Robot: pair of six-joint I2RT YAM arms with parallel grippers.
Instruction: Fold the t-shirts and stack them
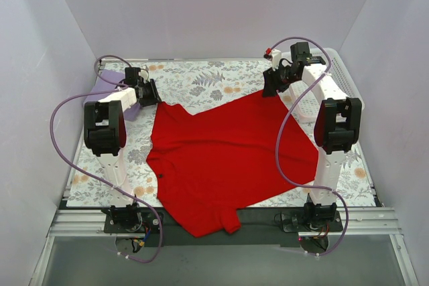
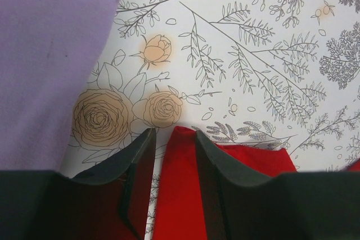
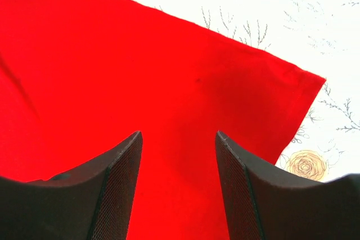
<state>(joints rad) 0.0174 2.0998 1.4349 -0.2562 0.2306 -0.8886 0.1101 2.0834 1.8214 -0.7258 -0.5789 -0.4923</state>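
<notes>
Loosely, left gripper (image 2: 175, 134) (jaws parted) straddles red t-shirt (image 2: 253, 159) corner.

On floral-printed table cover (image 1: 201, 78), bright red short-sleeved cloth t-shirt (image 1: 228, 159) is spread flat, near part laid over front edge. At its far-left corner left gripper (image 1: 153, 98) is positioned; at far-right corner, right gripper (image 1: 270, 89). Behind left arm (image 1: 104, 125), pale lilac cloth shirt (image 1: 107, 73) is partly hidden. At far right, white plastic lattice basket (image 1: 340, 72) is set.
</notes>
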